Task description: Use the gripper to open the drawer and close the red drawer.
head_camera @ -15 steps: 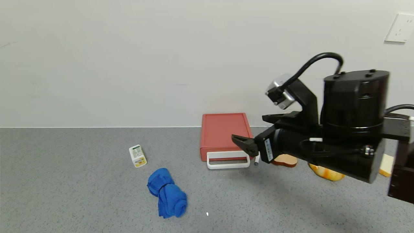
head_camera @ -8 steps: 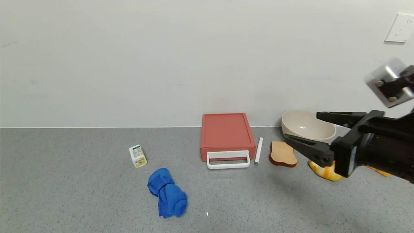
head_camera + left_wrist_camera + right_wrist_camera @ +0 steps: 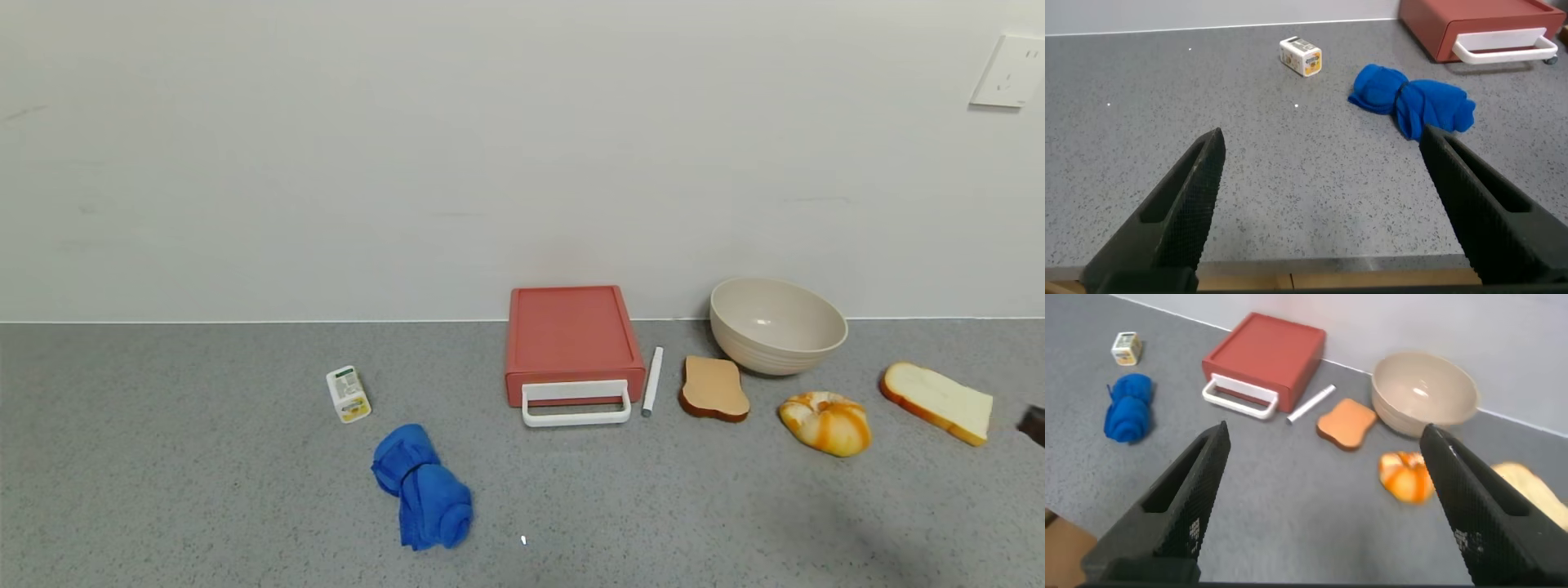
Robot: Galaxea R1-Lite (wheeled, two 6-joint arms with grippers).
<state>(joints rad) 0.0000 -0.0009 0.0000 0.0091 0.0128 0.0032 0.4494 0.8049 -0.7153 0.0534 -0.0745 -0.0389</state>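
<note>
Grey speckled countertop (image 3: 204, 490) runs back to a plain white wall, and against that wall sits the drawer (image 3: 570, 335), its tray pushed flush into the salmon-red shell, its white handle (image 3: 576, 403) lying forward over the counter. We have both arms drawn away from it. Our right gripper (image 3: 1323, 506) hangs high above the counter, fingers spread wide, the drawer ahead and well apart; our left gripper (image 3: 1331, 204) hangs well up near the counter's near edge, likewise spread. From how things lie, we judge the drawer shut. If we reach again, we should come at the handle square from the front, pinch the middle of its front bar, and pull straight along the tray's line. A white pen (image 3: 652, 380) lies just beside the drawer, so we steer clear of it
</note>
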